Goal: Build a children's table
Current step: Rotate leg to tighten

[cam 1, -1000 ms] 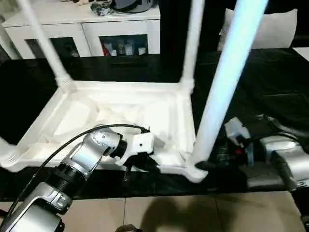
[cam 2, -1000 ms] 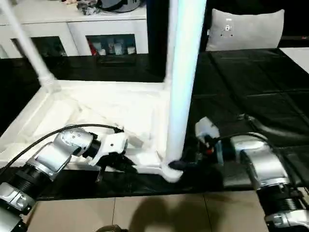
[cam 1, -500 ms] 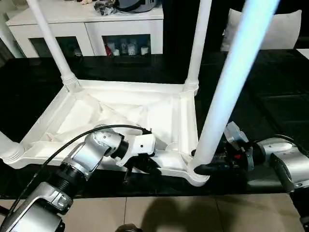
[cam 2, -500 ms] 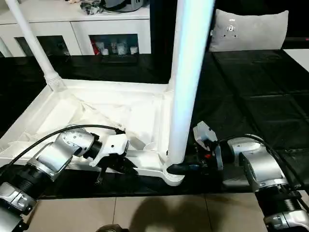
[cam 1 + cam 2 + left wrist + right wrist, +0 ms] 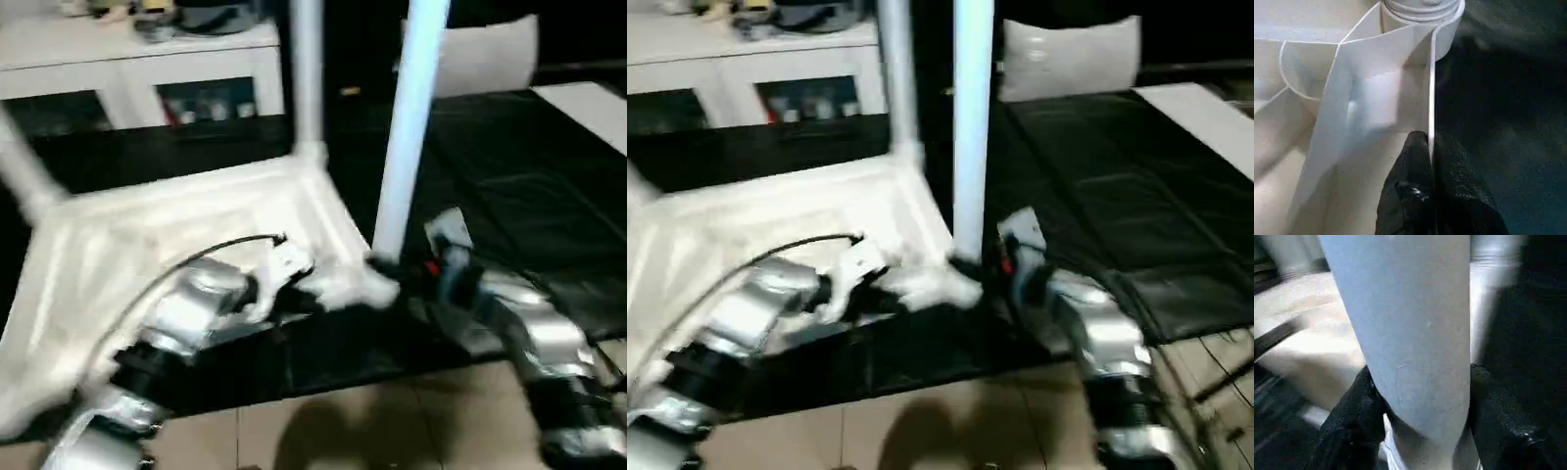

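Observation:
The children's table lies upside down on a black mat, white, with its legs pointing up. My left gripper is at the near rim and is shut on the thin rim wall, one black finger on each side of it. The near right leg stands in its corner socket. My right gripper is shut on this leg just above the socket, with its fingers pressed against both sides. Another leg stands at the far right corner.
A white cabinet with glass doors stands behind the table. A grey cushion leans at the back right. The black mat stretches to the right, and tan floor tiles run along its near edge.
My right gripper's fingers have closed in on the base of the near right leg. The head view has swung sideways. My left gripper still grips the rim.

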Robot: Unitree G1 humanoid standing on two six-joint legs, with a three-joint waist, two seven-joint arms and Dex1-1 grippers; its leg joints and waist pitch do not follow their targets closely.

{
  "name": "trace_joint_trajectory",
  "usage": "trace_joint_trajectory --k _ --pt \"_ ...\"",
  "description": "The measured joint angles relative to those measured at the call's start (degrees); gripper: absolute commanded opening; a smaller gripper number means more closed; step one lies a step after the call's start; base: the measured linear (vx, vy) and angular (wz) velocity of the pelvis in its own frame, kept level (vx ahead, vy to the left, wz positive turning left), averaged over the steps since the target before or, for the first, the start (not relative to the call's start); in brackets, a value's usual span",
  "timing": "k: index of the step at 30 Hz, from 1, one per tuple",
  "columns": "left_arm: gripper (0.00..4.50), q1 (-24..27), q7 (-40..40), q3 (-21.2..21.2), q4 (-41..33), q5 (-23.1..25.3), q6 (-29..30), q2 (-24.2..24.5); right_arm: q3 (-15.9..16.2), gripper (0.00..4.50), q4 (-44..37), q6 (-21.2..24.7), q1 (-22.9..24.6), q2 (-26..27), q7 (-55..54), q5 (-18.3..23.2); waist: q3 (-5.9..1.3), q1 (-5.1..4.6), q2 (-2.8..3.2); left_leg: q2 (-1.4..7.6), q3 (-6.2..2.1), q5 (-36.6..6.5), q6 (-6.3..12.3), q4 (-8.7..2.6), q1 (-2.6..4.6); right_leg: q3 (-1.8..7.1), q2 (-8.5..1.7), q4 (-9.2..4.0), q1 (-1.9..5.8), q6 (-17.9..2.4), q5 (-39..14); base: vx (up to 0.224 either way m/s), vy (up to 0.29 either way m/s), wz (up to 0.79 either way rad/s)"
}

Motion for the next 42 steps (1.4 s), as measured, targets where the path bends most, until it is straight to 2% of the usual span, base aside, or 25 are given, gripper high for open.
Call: trace_joint_trajectory --k 3,5,6,9,12,13,16,19,22,26,31,33,34,37,42 --pt "0.0 -1.4 7.4 1.3 2.2 0.3 1.1 -5.1 -2.2 2.04 2.9 -0.5 -2.7 3.4 -10.0 -1.2 -0.01 0.13 -0.01 -0.02 -0.02 0.0 0.0 -0.06 -0.03 -0.02 0.0 -0.01 0.0 0.0 0.0 0.0 0.0 0.0" --pt "0.0 -2.0 11.0 1.6 3.3 0.3 1.1 -7.6 -2.7 2.6 4.7 -3.4 -3.1 4.0 -12.9 -2.0 -0.02 0.68 -0.01 -0.02 -0.03 0.0 0.01 -0.13 -0.06 -0.04 0.0 -0.01 0.0 0.0 0.0 0.0 0.0 0.0" --pt "0.0 -2.0 12.0 1.7 3.5 0.3 1.1 -8.2 -2.7 2.6 5.3 -5.0 -3.1 4.4 -13.3 -2.3 -0.04 0.8 0.05 -0.04 -0.03 0.0 0.02 -0.16 -0.1 -0.03 0.0 -0.01 -0.03 0.0 0.1 0.0 0.0 0.0" --pt "0.0 -2.1 12.9 1.9 3.3 0.4 1.1 -8.7 -2.8 2.9 6.2 -8.6 -2.8 5.3 -14.1 -2.6 -0.1 1.25 0.24 -0.05 -0.03 0.1 0.19 -0.31 -0.23 -0.03 0.0 -0.02 -0.19 0.0 0.0 0.0 0.0 0.0" --pt "0.0 -2.0 12.7 1.4 2.7 1.0 1.1 -8.6 -3.1 3.12 5.8 -9.4 -2.3 5.6 -13.3 -2.4 -0.09 1.44 0.23 -0.04 -0.03 0.2 0.32 -0.33 -0.36 -0.03 0.0 -0.02 -0.32 0.0 0.0 0.0 0.0 0.0" --pt "0.0 -2.0 12.4 1.0 2.4 1.2 1.0 -8.4 -3.1 3.36 5.7 -9.9 -1.9 5.3 -12.5 -2.3 -0.08 1.51 0.21 -0.04 -0.03 0.2 0.32 -0.32 -0.4 -0.03 0.0 -0.02 -0.36 0.0 0.0 0.0 0.0 0.0" --pt "0.0 -1.9 11.5 -0.2 2.2 1.2 -0.2 -7.4 -3.1 3.46 4.7 -10.8 -0.6 4.1 -9.1 -1.7 -0.08 1.79 0.21 -0.04 -0.03 0.1 0.33 -0.32 -0.48 -0.02 0.0 -0.02 -0.45 0.0 0.1 0.0 0.0 0.0" --pt "0.0 -1.3 8.7 -1.8 1.6 0.9 -2.7 -5.0 -3.0 3.83 3.8 -11.6 1.4 0.4 -2.4 1.2 -0.08 2.2 0.22 -0.04 -0.03 0.2 0.34 -0.32 -0.56 -0.02 0.01 0.0 -0.54 -0.1 0.1 0.0 0.0 0.0" --pt "0.0 -0.5 4.1 -2.7 1.1 0.6 -6.4 -1.5 -2.3 3.97 1.3 -12.1 4.2 -5.8 9.0 3.9 -0.09 2.6 0.24 -0.01 -0.03 0.2 0.36 -0.3 -0.76 -0.04 0.02 0.03 -0.72 -0.3 0.2 0.0 0.0 0.0" --pt "0.0 -0.1 -1.3 -3.2 1.2 0.3 -10.2 2.6 -1.0 4.33 -1.0 -12.4 4.5 -11.3 19.0 5.0 -0.09 2.8 0.25 0.05 -0.04 0.2 0.37 -0.07 -0.88 -0.09 0.03 0.05 -0.75 -0.2 0.3 0.0 0.0 0.0" --pt "0.0 0.9 -9.1 -4.6 0.4 -1.7 -13.9 7.4 0.3 4.33 -1.1 -13.6 5.3 -18.6 28.8 5.2 -0.09 3.99 0.24 0.05 -0.04 0.2 0.36 0.05 -0.94 -0.09 0.02 0.04 -0.74 -0.1 0.3 0.0 0.0 0.0" --pt "0.0 0.9 -13.3 -5.7 0.1 -2.1 -16.0 9.9 2.2 4.33 -2.4 -13.7 5.9 -21.6 35.2 6.2 -0.1 4.37 0.25 0.07 -0.04 0.2 0.36 0.06 -0.96 -0.09 0.02 0.04 -0.74 -0.1 0.3 0.0 0.0 0.0" --pt "0.0 0.9 -15.3 -6.0 0.0 -2.3 -16.7 11.0 2.7 4.17 -2.6 -13.6 6.0 -22.6 37.4 6.4 -0.1 4.47 0.24 0.08 -0.04 0.2 0.36 0.07 -0.97 -0.09 0.03 0.04 -0.74 -0.1 0.3 0.0 0.0 0.0" --pt "0.0 0.9 -19.9 -7.1 -0.4 -2.6 -18.4 13.4 4.0 3.96 -2.6 -13.3 5.9 -23.5 41.4 6.6 -0.11 4.99 0.25 0.09 -0.04 0.2 0.36 0.11 -0.96 -0.09 0.02 0.06 -0.73 -0.1 0.3 0.0 0.0 0.0" --pt "0.0 0.9 -26.8 -9.5 -1.5 -3.3 -21.0 16.0 7.9 3.5 -2.6 -12.2 5.2 -24.3 47.7 7.1 -0.13 5.72 0.25 0.09 -0.04 0.2 0.36 0.18 -0.97 -0.09 0.01 0.06 -0.7 -0.1 0.3 0.0 0.0 0.0"
